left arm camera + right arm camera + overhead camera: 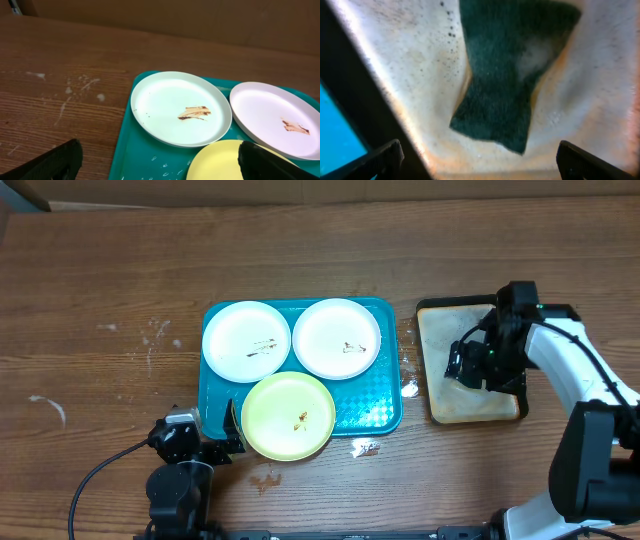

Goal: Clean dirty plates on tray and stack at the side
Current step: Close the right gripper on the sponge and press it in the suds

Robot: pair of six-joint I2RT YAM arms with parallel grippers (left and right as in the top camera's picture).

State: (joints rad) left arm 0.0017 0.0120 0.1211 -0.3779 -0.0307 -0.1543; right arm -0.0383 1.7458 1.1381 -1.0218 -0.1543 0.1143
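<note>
The teal tray lies mid-table and carries three plates. Two are white, one at its back left and one at its back right; each has a small brown smear. A yellow-green plate with a dark smear sits at the front. My left gripper stands open at the tray's front left corner, over the tray rim and the yellow-green plate's edge. My right gripper hangs open over the beige tray, just above a dark green sponge, with nothing between its fingers.
The beige tray's wet floor has a dark rim, and the teal tray lies to its left. Water drops and a brown spot mark the wooden table in front of the teal tray. White scuffs show at left.
</note>
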